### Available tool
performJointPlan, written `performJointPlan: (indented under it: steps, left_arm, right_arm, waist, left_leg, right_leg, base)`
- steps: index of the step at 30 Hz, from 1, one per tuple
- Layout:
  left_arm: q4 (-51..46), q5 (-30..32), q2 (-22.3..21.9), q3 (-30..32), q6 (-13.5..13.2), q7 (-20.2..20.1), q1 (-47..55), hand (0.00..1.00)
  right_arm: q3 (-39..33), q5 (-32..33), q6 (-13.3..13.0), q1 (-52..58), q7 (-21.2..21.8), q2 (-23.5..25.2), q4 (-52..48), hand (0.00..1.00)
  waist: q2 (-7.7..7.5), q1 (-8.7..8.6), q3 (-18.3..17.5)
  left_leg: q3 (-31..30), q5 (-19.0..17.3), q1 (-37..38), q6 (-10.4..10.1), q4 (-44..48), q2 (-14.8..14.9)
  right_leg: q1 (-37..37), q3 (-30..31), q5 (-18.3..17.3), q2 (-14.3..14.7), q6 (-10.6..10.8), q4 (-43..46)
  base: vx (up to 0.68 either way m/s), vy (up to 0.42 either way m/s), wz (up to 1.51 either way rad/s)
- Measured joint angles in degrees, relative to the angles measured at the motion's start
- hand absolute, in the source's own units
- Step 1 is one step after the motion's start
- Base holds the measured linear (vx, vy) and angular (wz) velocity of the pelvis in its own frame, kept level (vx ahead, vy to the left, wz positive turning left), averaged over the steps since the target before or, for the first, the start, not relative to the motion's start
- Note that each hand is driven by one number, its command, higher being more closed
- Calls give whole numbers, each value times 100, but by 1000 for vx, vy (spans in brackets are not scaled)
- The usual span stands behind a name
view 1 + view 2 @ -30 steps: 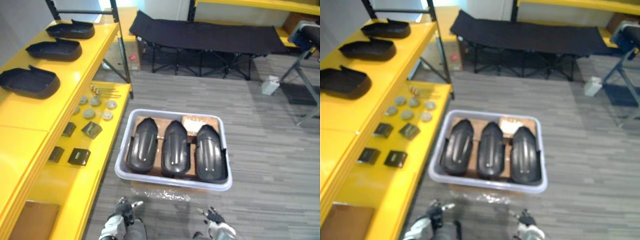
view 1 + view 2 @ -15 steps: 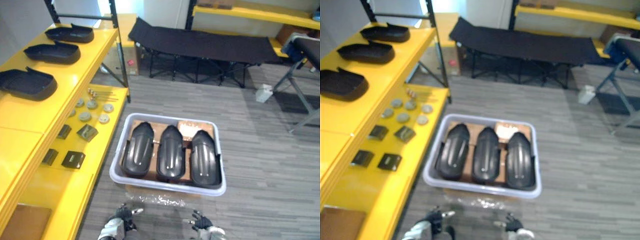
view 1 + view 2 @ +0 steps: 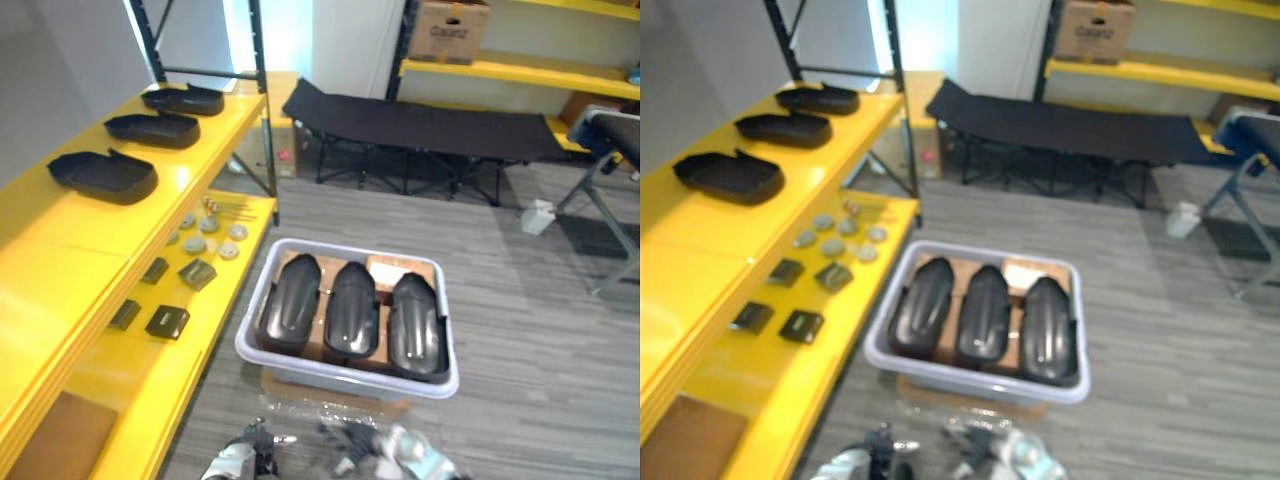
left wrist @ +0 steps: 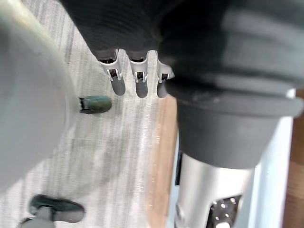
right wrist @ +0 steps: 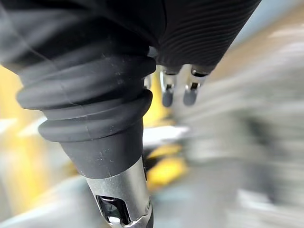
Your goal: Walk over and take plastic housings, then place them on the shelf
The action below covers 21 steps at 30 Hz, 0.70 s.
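Note:
Three black plastic housings [image 3: 352, 308] lie side by side in a pale grey bin [image 3: 330, 371] on the floor ahead of me. On my left, the top of the yellow shelf [image 3: 70, 250] holds three more black housings [image 3: 105, 175] in a row. My left hand [image 3: 240, 462] hangs low in front of the bin, and its fingers [image 4: 137, 84] are relaxed with nothing in them. My right hand [image 3: 400, 455] is beside it, blurred, and its fingers [image 5: 167, 96] also hold nothing. Both hands are short of the bin.
The lower yellow shelf level [image 3: 130, 375] carries round metal discs [image 3: 205, 225] and dark brackets [image 3: 167, 321]. A black folding cot [image 3: 420, 125] stands behind the bin. A cardboard box [image 3: 448, 17] sits on a far yellow shelf. A grey stand [image 3: 610, 150] is at the right.
The camera has shifted, so more of the far shelving shows. My right hand has swung left towards the middle and is blurred. The housings in the bin have not moved.

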Motion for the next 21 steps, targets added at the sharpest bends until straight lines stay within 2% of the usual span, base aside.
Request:
performJointPlan:
  steps: [2, 3, 5, 7, 8, 9, 12, 15, 17, 21]
  left_arm:
    - [-17, -3, 90, 4, 17, -12, 18, 0]
    - [-65, -15, 168, 24, 16, -9, 77, 0]
    - [-174, -39, 285, 57, -17, 11, 232, 0]
    - [-342, -118, 299, 445, -127, 44, 447, 0]
    - [-400, -115, 298, 522, -152, 52, 514, 0]
    - [-460, -102, 296, 728, -226, 56, 601, 0]
    - [-510, 16, 262, 956, -261, 11, 694, 0]
    - [-607, 236, 238, 1158, -396, -35, 857, 0]
    - [-614, 240, 279, 1257, -482, -96, 934, 0]
    - [-596, 641, 440, 1358, -652, -219, 1272, 0]
  right_arm:
    - [-216, 735, 170, -302, -233, 87, -793, 0]
    - [-647, 1066, 208, -501, -524, 140, -1285, 0]
    - [-1602, 1511, 219, -765, -1172, 161, -1852, 0]
    - [-3125, 1920, 100, -1073, -2054, 41, -2176, 0]
    - [-3473, 1998, 67, -1121, -2241, -49, -2222, 0]
    - [-4099, 2003, -53, -1129, -2685, -360, -2331, 0]
    - [-4754, 1974, -122, -1126, -3464, -863, -2343, 0]
    - [-5469, 1780, -69, -1119, -4493, -1373, -2295, 0]
    - [-5765, 1608, 45, -1115, -4830, -1604, -2082, 0]
    - [-6098, 1612, 451, -1085, -4972, -1881, -1106, 0]
  waist:
    - [-32, 22, -22]
    - [-29, 19, -20]
    - [-17, 11, -12]
    - [1, 9, -1]
    - [15, 9, 8]
    - [51, 3, 33]
    - [123, -99, 73]
    - [218, -264, 85]
    - [219, -301, 82]
    - [138, -307, 108]
  left_leg:
    - [1, 5, -24, 6, 2, -17]
    - [6, 11, -30, 15, 3, -27]
    - [9, 13, -29, 19, 4, -42]
    - [10, 15, -27, 22, 3, -51]
    - [11, 15, -17, 23, 3, -52]
    - [11, 10, 6, 20, 1, -54]
    - [-1, -8, 23, -3, -1, -52]
    - [-8, -12, 24, 1, -2, -52]
    - [-6, -7, 24, 15, -2, -52]
    - [-2, -15, 21, 25, -2, -56]
  right_leg:
    - [11, 0, 103, 7, 34, -50]
    - [21, 5, 162, 13, 16, -106]
    - [56, 11, 233, 19, -3, -186]
    - [69, 20, 278, 19, -16, -217]
    - [74, 26, 284, 19, -22, -217]
    - [87, 41, 289, 15, -28, -213]
    - [83, 77, 286, 19, -29, -224]
    - [74, 98, 279, 22, -36, -254]
    - [75, 101, 286, 24, -23, -273]
    - [78, 108, 303, 25, 4, -318]
  base:
    - [0, 0, 0]
    - [0, 0, 0]
    - [0, 0, 0]
    - [0, 0, 0]
    - [-35, 29, -3]
    - [-31, 23, -4]
    - [-32, 16, -8]
    - [-17, 8, -6]
    - [0, 0, 0]
    - [5, 2, -1]
